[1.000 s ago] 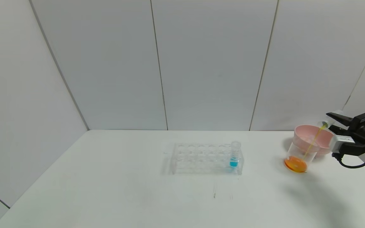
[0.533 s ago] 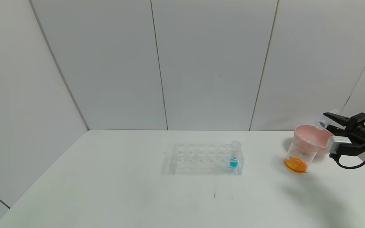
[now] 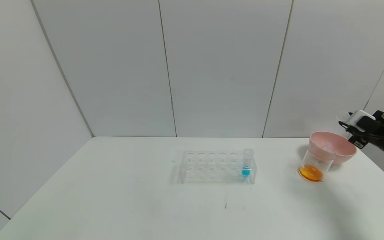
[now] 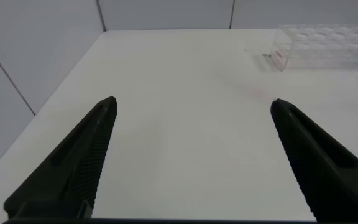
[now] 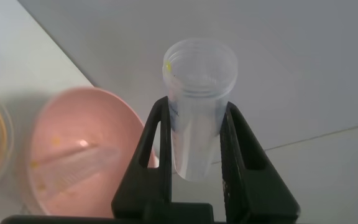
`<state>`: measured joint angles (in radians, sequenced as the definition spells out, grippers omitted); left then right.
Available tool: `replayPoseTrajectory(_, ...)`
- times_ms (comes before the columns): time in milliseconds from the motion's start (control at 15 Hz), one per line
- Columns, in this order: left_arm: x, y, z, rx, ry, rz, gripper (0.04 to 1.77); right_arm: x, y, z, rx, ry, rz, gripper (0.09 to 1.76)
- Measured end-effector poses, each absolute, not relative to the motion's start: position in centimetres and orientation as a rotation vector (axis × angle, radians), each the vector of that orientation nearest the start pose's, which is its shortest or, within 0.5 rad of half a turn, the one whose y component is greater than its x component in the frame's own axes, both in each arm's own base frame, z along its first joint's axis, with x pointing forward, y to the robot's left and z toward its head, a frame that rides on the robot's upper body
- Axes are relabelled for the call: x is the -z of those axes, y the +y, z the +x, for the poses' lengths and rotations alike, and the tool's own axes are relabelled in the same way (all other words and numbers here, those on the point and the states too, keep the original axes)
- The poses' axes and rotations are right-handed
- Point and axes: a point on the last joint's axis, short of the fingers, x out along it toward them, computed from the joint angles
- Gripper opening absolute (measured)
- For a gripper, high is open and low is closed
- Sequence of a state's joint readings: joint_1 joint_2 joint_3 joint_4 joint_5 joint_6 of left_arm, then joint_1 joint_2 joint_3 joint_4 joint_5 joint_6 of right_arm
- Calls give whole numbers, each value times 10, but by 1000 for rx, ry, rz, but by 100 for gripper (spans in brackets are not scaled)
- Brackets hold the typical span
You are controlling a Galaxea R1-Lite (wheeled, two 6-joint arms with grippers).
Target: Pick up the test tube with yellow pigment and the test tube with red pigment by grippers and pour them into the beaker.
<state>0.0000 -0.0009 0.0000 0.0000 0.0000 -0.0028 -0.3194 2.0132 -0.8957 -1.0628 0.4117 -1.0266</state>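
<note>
Right wrist view shows the test tube with yellow pigment (image 5: 197,106) clamped between the two black fingers of the right gripper (image 5: 194,149); the clear tube looks drained, with only small yellow specks near its threaded rim. No brand, label or writing can be read on it or on anything else in view. In the head view this gripper (image 3: 353,128) is raised above the far right edge of the table (image 3: 112,200), just beyond the pink bowl (image 3: 340,150), and the tube shows only as a pale shape at the tips. Inside the pink bowl, in the right wrist view, a second clear tube (image 5: 73,165) lies on its side with a few yellow flecks around it; whether it is the test tube with red pigment cannot be told. The beaker (image 3: 314,165) stands upright just in front of the bowl, touching or overlapping it in the head view, with orange liquid at its bottom. Well apart, near the table's middle, a clear rack (image 3: 217,166) holds one upright tube with blue liquid (image 3: 246,163) at its right end. The left gripper (image 4: 194,162) hangs over the table's left part, its fingers spread wide and holding nothing.
</note>
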Motion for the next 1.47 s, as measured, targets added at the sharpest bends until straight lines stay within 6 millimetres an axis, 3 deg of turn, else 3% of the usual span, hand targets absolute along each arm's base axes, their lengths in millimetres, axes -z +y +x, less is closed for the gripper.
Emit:
replayPoseTrajectory(333,-75,0,-23,0,-1,-3,176,-140,-107,363,-82,46,-342,52)
replayPoseTrajectory(533,-75,0,-23,0,-1,-3,176,-131,-111,364,21,87,-94,52)
replayPoseTrajectory(733,-75,0,-23,0,-1,-3,176,-115,-114,365,45,133,-45,52)
replayPoseTrajectory(933,-75,0,-23,0,-1,-3,176,-106,-115,365,48,158,-21,89)
replayPoseTrajectory(1133,-75,0,-23,0,-1,-3,176,-109,-115,366,49,147,-20,115)
replayPoseTrajectory(1267,-75,0,-23,0,-1,-3,176,-123,-114,362,51,112,-24,128)
replayPoseTrajectory(1400,-75,0,-23,0,-1,-3,176,-153,-110,350,60,39,-7,137)
replayPoseTrajectory(1467,-75,0,-23,0,-1,-2,176,-177,-106,337,68,-20,3,142)
